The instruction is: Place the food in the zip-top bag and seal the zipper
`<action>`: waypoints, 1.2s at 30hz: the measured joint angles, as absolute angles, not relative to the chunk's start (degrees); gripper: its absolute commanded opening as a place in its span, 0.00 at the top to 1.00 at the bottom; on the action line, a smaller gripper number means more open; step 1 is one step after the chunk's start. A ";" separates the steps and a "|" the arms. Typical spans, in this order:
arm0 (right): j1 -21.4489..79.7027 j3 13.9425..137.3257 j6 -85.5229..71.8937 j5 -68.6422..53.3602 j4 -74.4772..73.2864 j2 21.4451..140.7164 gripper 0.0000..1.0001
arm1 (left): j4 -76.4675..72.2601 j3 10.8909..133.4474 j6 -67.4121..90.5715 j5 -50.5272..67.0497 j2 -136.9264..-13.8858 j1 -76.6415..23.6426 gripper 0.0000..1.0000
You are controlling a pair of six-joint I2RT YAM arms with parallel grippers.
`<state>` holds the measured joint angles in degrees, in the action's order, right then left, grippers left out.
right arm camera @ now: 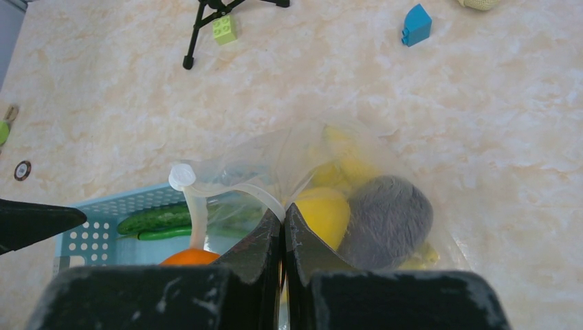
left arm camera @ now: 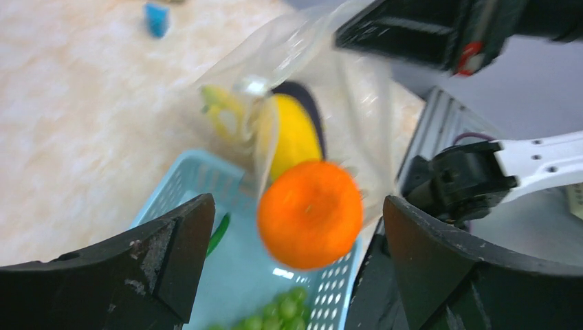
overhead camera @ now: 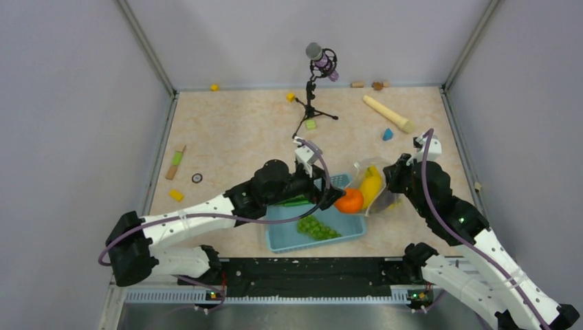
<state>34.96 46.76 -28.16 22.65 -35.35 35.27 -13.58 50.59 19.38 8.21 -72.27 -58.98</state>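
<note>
From the left wrist, the left gripper (left arm camera: 297, 203) fills the near edge. Its two black fingers (left arm camera: 172, 254) are spread wide and grip nothing. The orange (left arm camera: 311, 214) sits between them, touching neither. It is blurred and lies just before the mouth of the zip-top bag (left arm camera: 357, 96). Inside the bag the yellow oval fruit (left arm camera: 292, 134) stands on end, with the dark eggplant (left arm camera: 306, 100) behind it and the banana (left arm camera: 220, 113) to its left. Grapes (left arm camera: 275, 313) lie in the blue basket (left arm camera: 179, 189) below.

From the right wrist, the right gripper (right arm camera: 283, 218) is clenched on the bag's upper edge, where the zipper (right arm camera: 227, 187) curves away leftward. The cucumber (right arm camera: 155, 218) lies in the basket, its long axis left to right.

From above, the bag is at the basket's right end, mouth facing left toward the orange. The yellow oval fruit's long axis runs near to far.
</note>
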 measured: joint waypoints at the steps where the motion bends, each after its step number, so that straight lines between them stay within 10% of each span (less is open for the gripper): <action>1: 34.94 46.76 -28.16 22.65 -35.35 35.27 1.00 | -12.91 48.84 19.88 6.02 -70.54 -58.98 0.03; 10: 34.74 46.76 -28.14 22.41 -35.33 35.31 1.00 | -7.94 34.30 26.44 -8.67 -57.80 -58.98 0.03; 36: 34.74 46.76 -28.14 21.15 -35.18 35.20 1.00 | -13.41 49.01 25.58 6.04 -84.64 -58.98 0.11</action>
<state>34.74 46.76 -28.14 21.15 -35.18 35.20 -13.41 49.01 25.58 6.04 -84.64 -58.98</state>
